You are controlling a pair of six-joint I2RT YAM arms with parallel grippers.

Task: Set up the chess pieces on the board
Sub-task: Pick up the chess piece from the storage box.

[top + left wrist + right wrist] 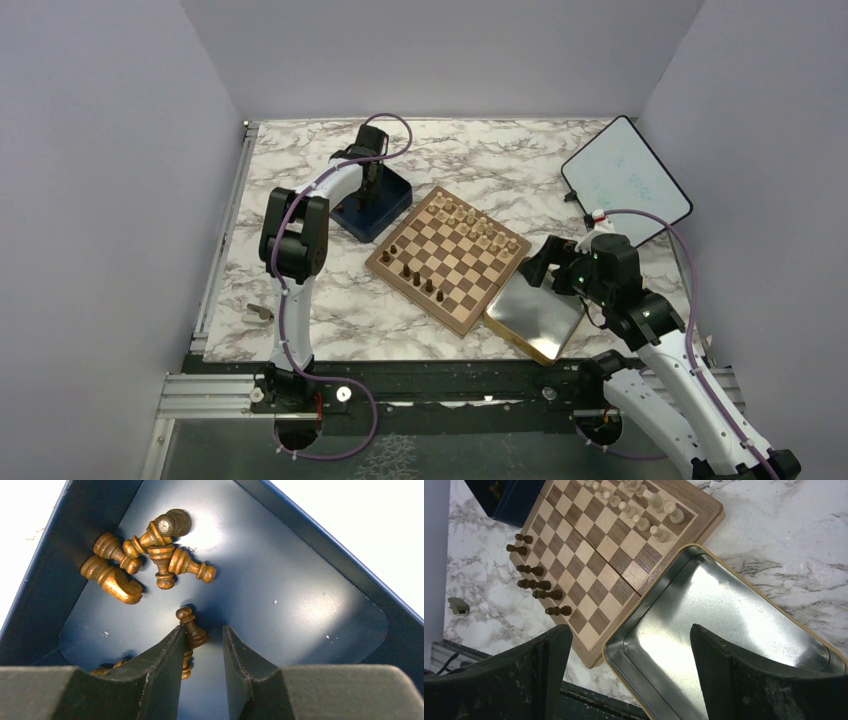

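So here's what I'd worry about: the left end effector (204,629) is down inside the dark blue square box (280,570). Its jaws are partly apart and not clamped on anything, and one little dark brown wooden pawn (192,629) is lying on its side between them. The pawn rests against the finger on the left of the wrist view, with a clear gap to the other one. If the jaws close as they stand, I reckon the pawn gets shoved sideways, or pinched on its tapered neck so it pops out. There also looks to be another piece tucked partly under that same finger, which could get dragged along.

Contents-wise, the box has a heap of small dark brown wooden chess pieces (150,555) toppled in the far corner, five or six I think. The square light-and-dark checked wooden chessboard (594,580) sits on the white marble desk (774,520), between the box and the gold-rimmed metal tray (724,610). A handful of dark men stand along one edge of it, and the pale beige wooden chessmen (640,521) line the opposite side. Can't spot any piece in the tray. The right end effector (629,627) hangs over the tray, jaws wide apart, holding nothing.
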